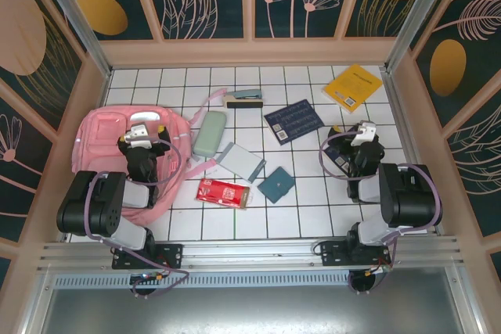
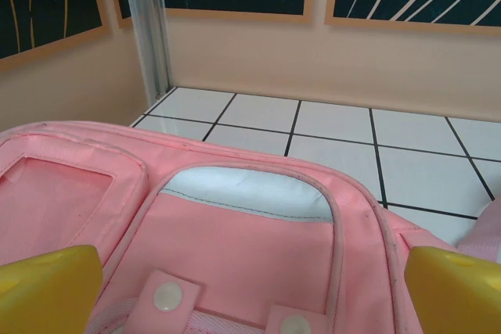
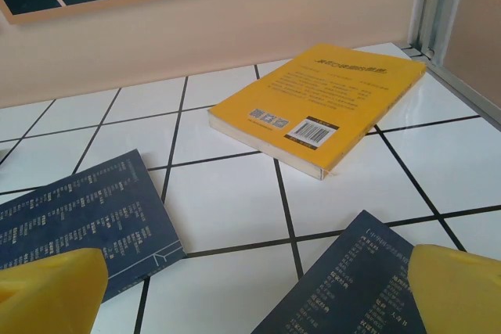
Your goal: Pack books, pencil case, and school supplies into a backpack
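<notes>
The pink backpack point(image 1: 102, 134) lies at the left, its front pocket and pale strip point(image 2: 243, 193) facing up. My left gripper point(image 1: 145, 131) hovers over it, open, yellow fingertips point(image 2: 47, 291) wide apart with nothing between them. My right gripper point(image 1: 364, 134) is open above one navy book point(image 1: 337, 160), which sits under the right fingertip point(image 3: 458, 287). The other navy book point(image 1: 293, 120) point(image 3: 78, 217) lies to its left. The yellow book point(image 1: 354, 86) point(image 3: 329, 95) rests at the far right. In the middle lie the mint pencil case point(image 1: 209, 133), stapler point(image 1: 244, 98), silver-grey pad point(image 1: 241, 161), red packet point(image 1: 223, 192) and teal square point(image 1: 276, 184).
Peach walls with dark patterned panels enclose the white tiled table point(image 1: 305, 209). A metal post point(image 2: 149, 29) stands in the far left corner behind the backpack. Both arm bases sit on the rail at the near edge.
</notes>
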